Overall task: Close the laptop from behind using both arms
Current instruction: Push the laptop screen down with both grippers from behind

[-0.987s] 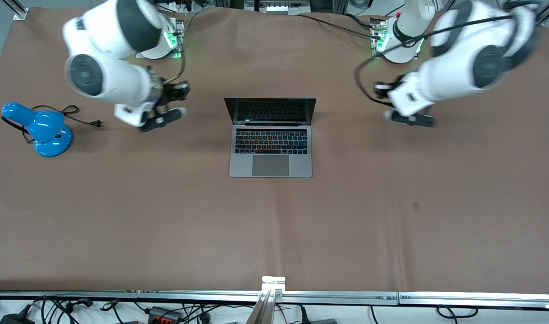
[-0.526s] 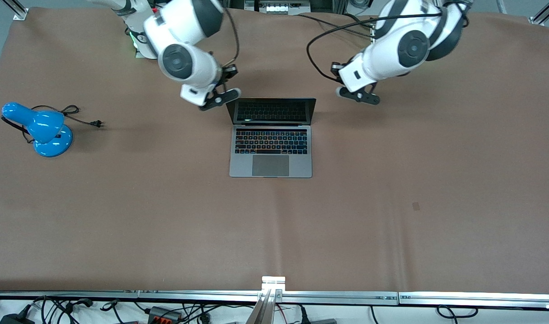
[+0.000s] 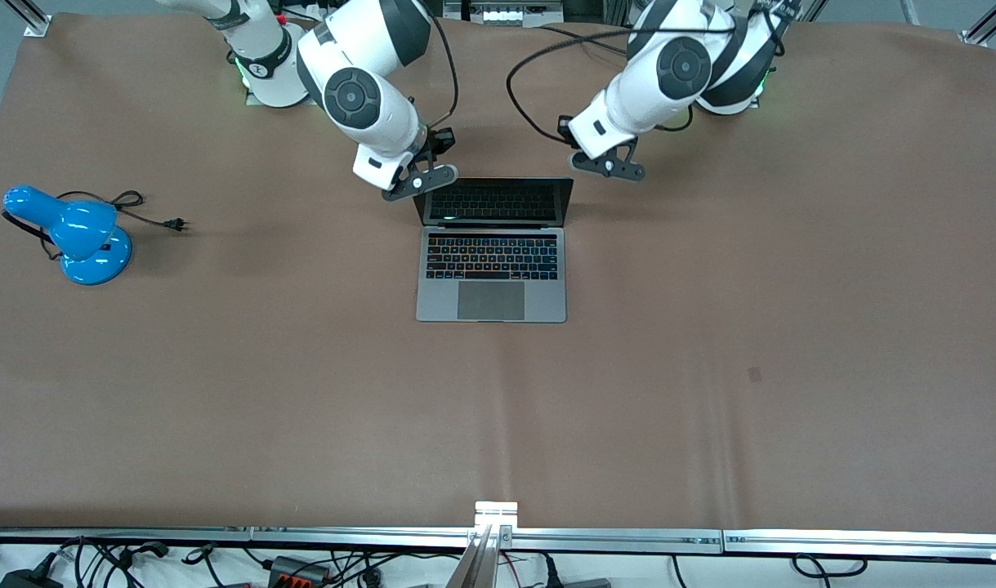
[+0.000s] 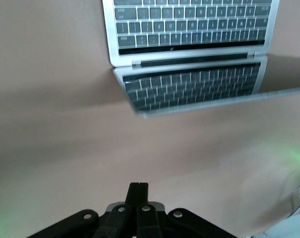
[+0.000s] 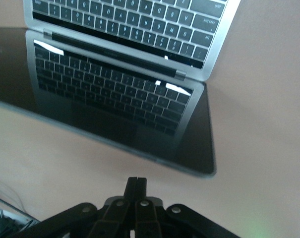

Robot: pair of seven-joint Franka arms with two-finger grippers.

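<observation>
Now both closed, empty tools, left tool (image 3: pixel 608 166) and right tool (image 3: pixel 420 181), flank the laptop (image 3: pixel 491 269) lid's top edge.

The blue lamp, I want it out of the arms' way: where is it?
In the front view the blue lamp stands at the right arm's end of the table, apart from the laptop.
</observation>
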